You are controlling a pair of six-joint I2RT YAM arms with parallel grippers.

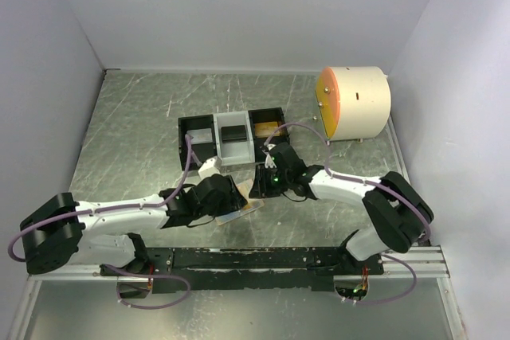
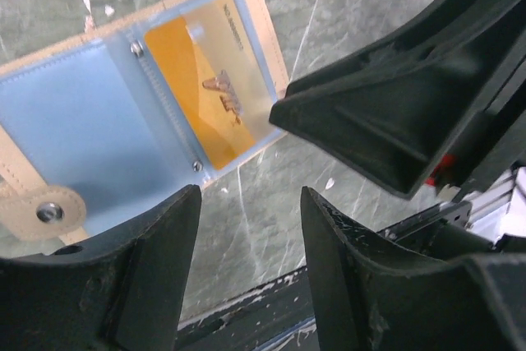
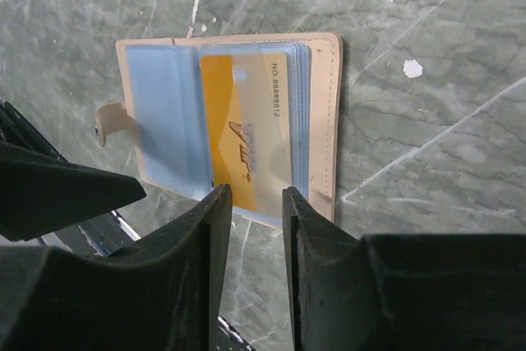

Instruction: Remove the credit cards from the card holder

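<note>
The card holder (image 3: 164, 113) lies open on the table, pale blue inside with a tan rim and a snap tab. A gold credit card (image 3: 242, 141) sits in its clear sleeve, which also shows in the left wrist view (image 2: 205, 88). In the top view the card holder (image 1: 241, 206) lies between both grippers. My right gripper (image 3: 251, 195) is open by a narrow gap, empty, its tips at the near edge of the gold card. My left gripper (image 2: 251, 203) is open and empty over bare table beside the card holder's corner.
A three-compartment black-and-white tray (image 1: 215, 129) stands behind the card holder; a black card (image 1: 234, 133) lies in its middle part and a gold one (image 1: 267, 127) in its right part. A white-and-orange cylinder (image 1: 355, 103) stands at the back right. The arms' black base rail (image 1: 263, 259) runs along the near edge.
</note>
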